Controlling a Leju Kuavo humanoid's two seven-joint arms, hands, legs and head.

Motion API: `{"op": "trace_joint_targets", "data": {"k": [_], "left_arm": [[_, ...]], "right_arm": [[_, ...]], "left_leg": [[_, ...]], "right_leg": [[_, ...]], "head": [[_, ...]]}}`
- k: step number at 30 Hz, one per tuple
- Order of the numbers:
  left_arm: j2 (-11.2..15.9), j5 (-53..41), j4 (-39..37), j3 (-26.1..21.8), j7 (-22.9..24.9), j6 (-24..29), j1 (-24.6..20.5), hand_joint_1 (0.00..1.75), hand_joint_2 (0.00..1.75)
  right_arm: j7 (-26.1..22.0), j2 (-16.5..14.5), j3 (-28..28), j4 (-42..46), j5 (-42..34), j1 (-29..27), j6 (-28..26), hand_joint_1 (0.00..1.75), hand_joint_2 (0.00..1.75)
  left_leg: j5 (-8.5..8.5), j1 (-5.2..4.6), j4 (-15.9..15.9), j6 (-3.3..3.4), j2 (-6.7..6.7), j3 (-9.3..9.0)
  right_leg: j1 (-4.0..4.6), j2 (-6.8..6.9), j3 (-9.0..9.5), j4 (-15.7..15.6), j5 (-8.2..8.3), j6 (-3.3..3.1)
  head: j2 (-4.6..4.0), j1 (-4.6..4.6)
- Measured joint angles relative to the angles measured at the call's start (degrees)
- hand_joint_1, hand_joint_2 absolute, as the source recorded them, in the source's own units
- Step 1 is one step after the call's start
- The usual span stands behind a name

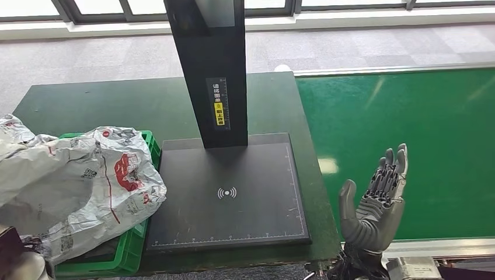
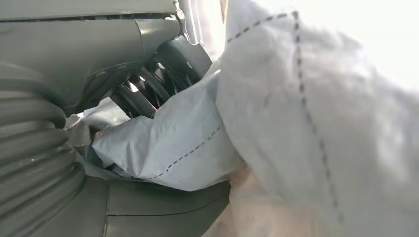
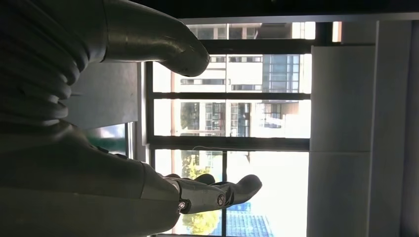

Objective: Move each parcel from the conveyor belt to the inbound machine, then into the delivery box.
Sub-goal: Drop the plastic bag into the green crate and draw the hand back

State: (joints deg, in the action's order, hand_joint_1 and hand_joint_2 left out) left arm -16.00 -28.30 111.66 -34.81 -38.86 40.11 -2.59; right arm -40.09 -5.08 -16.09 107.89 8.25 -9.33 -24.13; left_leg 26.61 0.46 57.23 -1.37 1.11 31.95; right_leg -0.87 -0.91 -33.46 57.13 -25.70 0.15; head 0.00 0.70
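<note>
A large crumpled grey-white parcel [image 1: 76, 181] with red print lies over the green delivery box [image 1: 131, 245] at the table's left. My left hand [image 1: 20, 262] sits low at the near-left corner under that bag. In the left wrist view its dark fingers [image 2: 148, 89] and thumb close around a fold of the parcel [image 2: 188, 143]. The inbound machine's black plate [image 1: 227, 198] is bare, and its post [image 1: 210, 70] rises behind. My right hand [image 1: 376, 204] is raised, palm up with fingers spread, beside the green conveyor belt [image 1: 408, 116]. In the right wrist view the right hand [image 3: 99, 163] holds nothing.
The dark green table [image 1: 117, 102] carries the machine and the box. The belt runs along the right, with a metal rail [image 1: 443, 248] at its near edge. Grey floor and windows lie beyond.
</note>
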Motion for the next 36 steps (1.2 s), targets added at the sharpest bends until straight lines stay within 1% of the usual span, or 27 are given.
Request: {"op": "trace_joint_targets", "data": {"k": [3,5,8,10,11,14,16,18,19,22,23,24,28,30,32,34,36], "left_arm": [[0.18,-0.51,-1.68,-2.64,0.00,0.00,-1.18,1.75,1.75],[0.78,-2.88,-4.73,-4.69,0.00,0.00,-2.58,1.75,1.75],[2.00,-13.80,-10.77,-9.54,0.58,0.00,-6.06,1.75,1.75],[2.70,-22.53,-14.94,-12.32,3.15,-0.01,-8.13,1.74,1.75],[3.06,-26.77,-17.11,-13.06,5.61,-0.01,-8.86,1.53,1.75],[4.12,-39.43,-23.14,-13.50,16.12,-0.02,-10.74,0.91,1.75],[4.76,-44.87,-26.13,-13.17,21.62,-0.02,-11.47,0.91,1.75],[5.28,-47.05,-28.29,-12.59,24.08,-0.02,-11.78,0.91,1.75],[5.50,-47.48,-29.14,-12.36,24.59,-0.02,-11.93,0.73,1.75],[5.99,-47.83,-31.04,-11.92,24.96,-0.02,-12.31,0.06,1.75],[6.11,-47.84,-31.50,-11.76,25.00,-0.02,-12.39,0.01,1.75],[6.22,-47.84,-31.96,-11.56,25.10,-0.02,-12.46,0.00,1.75],[7.02,-48.48,-34.42,-9.83,27.00,-0.02,-12.97,0.00,0.00],[7.40,-48.66,-35.32,-8.56,28.11,-0.02,-13.16,0.00,0.00],[7.51,-47.74,-35.61,-7.54,27.91,-0.02,-13.11,0.00,0.00],[7.44,-45.66,-35.34,-7.08,25.95,-0.01,-12.95,0.00,0.00],[7.04,-42.77,-34.27,-7.15,21.80,0.00,-12.72,0.00,0.00]], "right_arm": [[0.00,-0.14,0.04,-0.08,0.13,0.07,-0.07,0.00,1.75],[0.00,-0.19,0.10,-0.09,0.28,0.05,-0.09,0.00,1.75],[0.00,-0.21,0.40,-0.09,0.78,-0.03,0.55,0.00,1.75],[0.00,-0.25,0.75,-0.09,1.32,-0.09,1.05,0.00,1.75],[0.00,-0.27,0.92,-0.08,1.57,-0.15,1.20,0.00,1.75],[0.00,-0.28,1.16,-0.07,2.12,-0.35,1.96,0.00,1.75],[0.00,-0.29,1.20,-0.07,2.41,-0.40,2.70,0.00,1.75],[0.00,-0.30,1.33,-0.07,2.58,-0.42,3.15,0.00,1.75],[0.00,-0.31,1.46,-0.07,2.61,-0.42,3.26,0.00,1.75],[0.00,-0.32,1.90,-0.07,2.63,-0.43,3.35,0.00,1.75],[0.00,-0.32,1.98,-0.07,2.64,-0.43,3.36,0.00,1.75],[0.00,-0.32,2.04,-0.07,2.64,-0.43,3.37,0.00,1.75],[0.00,-0.32,2.11,-0.08,2.62,-0.46,3.42,0.00,1.75],[0.00,-0.32,2.14,-0.09,2.62,-0.43,3.68,0.00,1.75],[0.00,-0.32,2.15,-0.10,2.58,-0.37,4.04,0.00,1.75],[0.00,-0.34,2.16,-0.14,2.54,-0.26,4.25,0.00,1.75],[0.00,-0.45,2.17,-0.35,2.46,-0.03,4.25,0.00,1.75]], "left_leg": [[0.00,-0.01,0.00,0.01,0.03,0.01],[0.01,-0.01,0.00,0.01,0.03,0.01],[-0.01,-0.01,0.00,-0.01,0.02,-0.01],[-0.02,-0.01,0.00,-0.03,0.00,-0.04],[-0.03,0.00,0.00,-0.04,-0.01,-0.04],[-0.05,0.00,0.00,-0.06,-0.01,-0.04],[-0.06,0.00,0.00,-0.08,-0.03,-0.04],[-0.06,0.00,0.01,-0.08,-0.07,-0.03],[-0.06,0.00,0.01,-0.08,-0.08,-0.03],[-0.06,0.00,0.01,-0.08,-0.09,-0.02],[-0.06,0.00,0.01,-0.08,-0.09,-0.01],[-0.06,0.00,0.01,-0.08,-0.09,-0.01],[-0.06,-0.01,0.00,-0.08,-0.07,-0.01],[-0.07,0.00,0.00,-0.09,-0.06,0.00],[-0.08,0.01,0.00,-0.10,-0.07,0.01],[-0.09,0.01,0.00,-0.11,-0.07,0.01],[-0.09,0.01,0.00,-0.12,-0.07,0.02]], "right_leg": [[-0.03,0.03,0.00,-0.02,0.00,0.00],[-0.03,0.03,0.00,-0.02,0.00,0.00],[0.01,0.03,-0.01,-0.01,0.01,-0.01],[0.01,0.02,-0.02,-0.01,0.03,-0.04],[0.02,0.01,-0.03,0.00,0.05,-0.05],[0.02,0.01,-0.04,0.00,0.07,-0.08],[0.02,-0.01,-0.06,0.01,0.10,-0.11],[0.02,-0.04,-0.09,0.01,0.13,-0.15],[0.02,-0.05,-0.10,0.00,0.13,-0.15],[0.02,-0.04,-0.10,0.00,0.13,-0.15],[0.02,-0.04,-0.10,-0.01,0.13,-0.15],[0.02,-0.04,-0.11,-0.01,0.13,-0.15],[0.01,-0.02,-0.09,-0.01,0.13,-0.15],[0.02,0.00,-0.08,0.00,0.13,-0.15],[0.03,0.00,-0.08,0.01,0.14,-0.16],[0.03,-0.01,-0.09,0.02,0.16,-0.17],[0.03,-0.01,-0.09,0.02,0.17,-0.17]], "head": [[0.00,0.00],[0.00,0.00],[0.00,0.00],[0.00,0.00],[0.00,0.00],[0.00,0.00],[0.00,0.00],[0.00,0.00],[0.00,0.00],[0.00,0.00],[0.00,0.00],[0.00,0.00],[0.00,0.00],[0.00,0.00],[0.00,0.00],[0.00,0.00],[0.00,0.00]]}}
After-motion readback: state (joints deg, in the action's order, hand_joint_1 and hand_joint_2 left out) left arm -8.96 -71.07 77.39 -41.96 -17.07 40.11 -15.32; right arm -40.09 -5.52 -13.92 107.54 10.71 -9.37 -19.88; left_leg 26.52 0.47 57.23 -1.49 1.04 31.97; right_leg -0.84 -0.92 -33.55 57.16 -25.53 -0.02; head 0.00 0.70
